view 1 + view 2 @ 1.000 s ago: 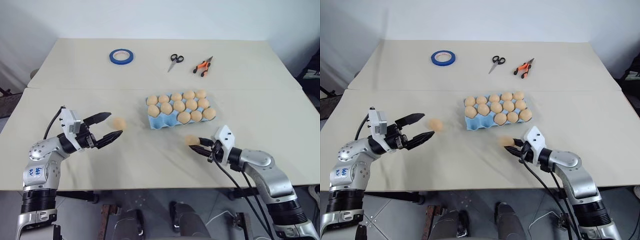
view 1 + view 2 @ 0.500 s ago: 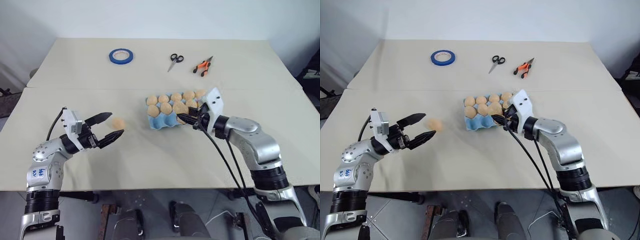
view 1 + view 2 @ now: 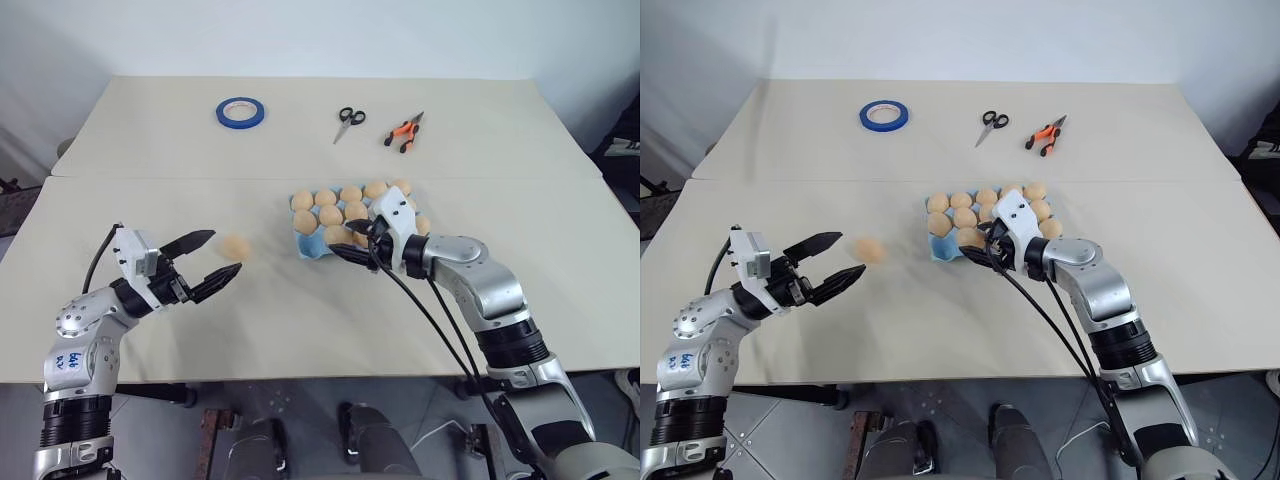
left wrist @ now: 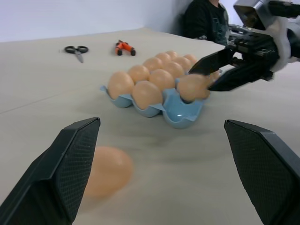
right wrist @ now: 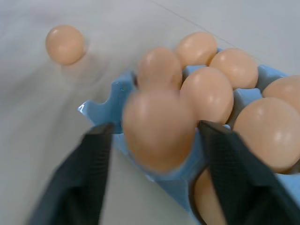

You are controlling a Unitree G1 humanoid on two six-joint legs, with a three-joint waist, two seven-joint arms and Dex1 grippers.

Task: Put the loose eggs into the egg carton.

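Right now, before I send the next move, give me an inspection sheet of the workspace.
Surface: pale beige table, a seam running across it.
Job's things: light blue moulded egg carton, nearly full; one tan-orange egg in the cup next to the carton's near corner cup between the right gripper's fingers; one loose tan egg on the table.
Clutter: blue tape roll, black-handled scissors, orange-handled pliers, all at the far side.
Grippers: left gripper open, just short of the loose egg; right gripper at the carton, fingers parted beside the egg.
Cables: black cables hang from the right arm.
Surroundings: a person in dark clothing beyond the table.
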